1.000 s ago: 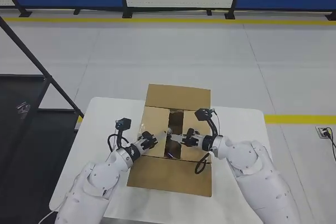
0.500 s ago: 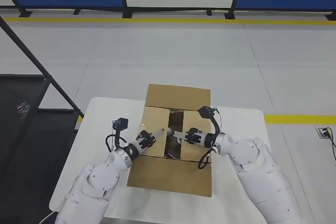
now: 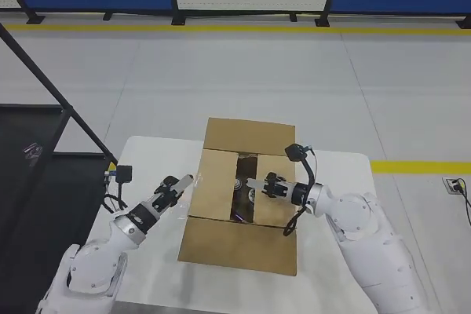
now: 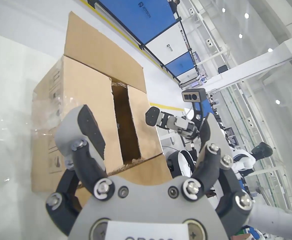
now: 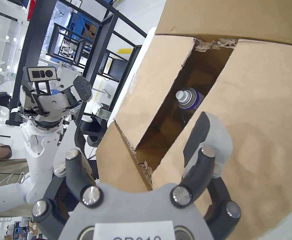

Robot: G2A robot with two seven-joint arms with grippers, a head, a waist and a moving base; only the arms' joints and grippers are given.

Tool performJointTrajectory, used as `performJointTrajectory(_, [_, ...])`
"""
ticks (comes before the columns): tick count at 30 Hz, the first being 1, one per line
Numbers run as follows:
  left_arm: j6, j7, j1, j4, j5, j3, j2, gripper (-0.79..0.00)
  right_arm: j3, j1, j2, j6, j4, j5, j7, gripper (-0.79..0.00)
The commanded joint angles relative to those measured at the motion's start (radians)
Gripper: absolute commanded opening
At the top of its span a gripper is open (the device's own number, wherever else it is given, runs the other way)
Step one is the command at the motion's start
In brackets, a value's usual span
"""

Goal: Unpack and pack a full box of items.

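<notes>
Cardboard box (image 4: 48, 131) sits in the middle of the white tabletop (image 3: 334, 169), its long axis running left to right. The far flap (image 3: 249, 133) and the near flap (image 3: 220, 251) are folded outward. The left inner flap (image 3: 216, 184) and the right inner flap (image 3: 276, 165) lie nearly flat over the opening, with a dark slot between them. The edges where the flaps meet are ragged and torn, and clear tape clings to the box's left wall.

Through the slot, the right wrist view shows a spray can (image 5: 189, 98) with a white cap and a purple body, standing inside the box.

The right claw (image 5: 139, 126) hangs over the right inner flap at the slot's edge. Its fingers are spread and hold nothing; whether a fingertip touches the cardboard cannot be told.

The left claw (image 3: 177, 182) is off the box, above the tabletop just beside the left wall. It is also spread wide and empty.
</notes>
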Motion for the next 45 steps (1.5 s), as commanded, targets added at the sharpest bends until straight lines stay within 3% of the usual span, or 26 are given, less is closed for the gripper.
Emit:
performJointTrajectory(1, [-0.047,-0.086,0.064,-0.009,-0.057,-0.087,0.012,0.0,0.0,-0.007,0.0,0.003,-0.002,0.0,-0.013,0.0])
performJointTrajectory(5, [-0.073,-0.246,0.127,0.027,-0.176,-0.185,0.029,0.0,0.01,-0.025,-0.001,0.017,-0.002,0.027,-0.1,0.0])
performJointTrajectory(10, [-0.077,-0.444,0.145,0.104,-0.298,-0.221,0.044,0.0,0.05,-0.008,-0.001,0.004,0.045,0.121,-0.171,0.0])
performJointTrajectory(15, [-0.11,-0.617,0.114,0.193,-0.324,-0.171,0.056,0.0,0.074,0.023,-0.005,0.019,0.114,0.183,-0.279,0.0])
performJointTrajectory(20, [-0.141,-0.696,0.062,0.257,-0.335,-0.094,0.06,0.0,0.061,0.039,-0.014,0.036,0.151,0.184,-0.397,0.0])
performJointTrajectory(27, [-0.171,-0.726,0.005,0.292,-0.384,-0.02,0.061,0.0,0.046,0.089,-0.026,0.085,0.253,0.174,-0.536,0.0])
performJointTrajectory(36, [-0.184,-0.707,-0.003,0.28,-0.468,-0.025,0.069,0.0,0.008,0.174,-0.043,0.176,0.397,0.118,-0.657,0.0])
performJointTrajectory(45, [-0.169,-0.526,0.0,0.237,-0.399,-0.011,0.071,0.0,-0.011,0.298,-0.065,0.132,0.626,0.184,-0.595,0.0])
